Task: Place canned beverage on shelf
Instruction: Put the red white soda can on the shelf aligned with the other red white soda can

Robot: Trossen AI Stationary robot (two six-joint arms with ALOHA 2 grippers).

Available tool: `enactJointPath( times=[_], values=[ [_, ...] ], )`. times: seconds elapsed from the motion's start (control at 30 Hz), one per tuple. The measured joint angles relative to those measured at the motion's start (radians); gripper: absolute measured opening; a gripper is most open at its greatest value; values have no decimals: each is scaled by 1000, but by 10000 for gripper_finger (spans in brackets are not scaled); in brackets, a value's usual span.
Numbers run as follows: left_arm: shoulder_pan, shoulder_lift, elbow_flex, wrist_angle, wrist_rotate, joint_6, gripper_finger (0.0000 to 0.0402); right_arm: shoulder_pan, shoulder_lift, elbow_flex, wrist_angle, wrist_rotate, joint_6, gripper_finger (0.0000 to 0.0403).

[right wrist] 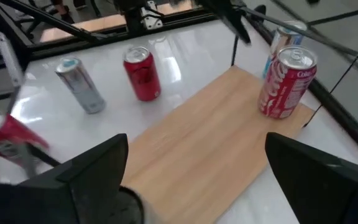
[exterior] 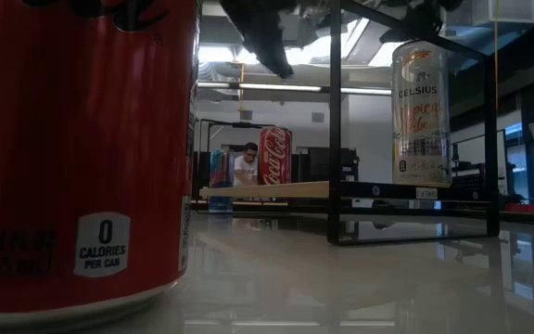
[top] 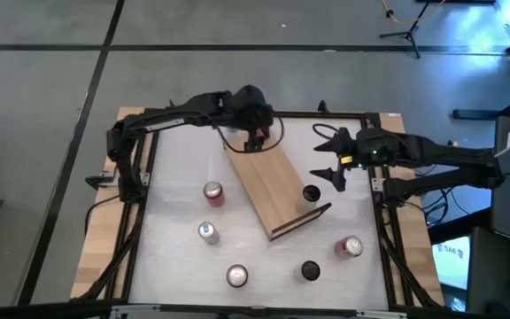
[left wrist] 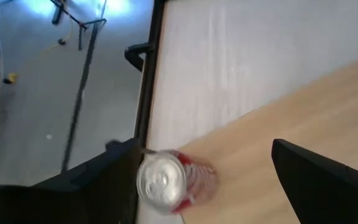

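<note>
Left claw [top: 253, 140] wide open above red cola can [right wrist: 285, 82] standing on long light-wood shelf [top: 273, 188] mid-desk near far edge, right claw [top: 332, 159] wide open beside shelf's right side.

The shelf [top: 273, 190] lies diagonally across the middle of the worktop [top: 175, 151], with one can [right wrist: 286, 82] standing on its end nearest the back edge, right under the left pincer [top: 253, 135]. Three cans sit off its left side toward the front-left corner, and the right pincer [top: 336, 167] hangs over the worktop just right of the shelf.
</note>
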Motion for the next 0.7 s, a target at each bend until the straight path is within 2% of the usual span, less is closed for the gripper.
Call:
enactJointPath(
  times=[0.2,0.37,0.7],
  values=[
    [1,-71,-2,-73,98,-133,353,21,0,90,-102,-35,51,374],
    [-6,-89,-61,-40,212,-184,353,109,1,150,-177,-22,105,374],
    [-53,-91,-179,48,223,-185,353,340,2,177,-294,108,328,374]
  ],
)
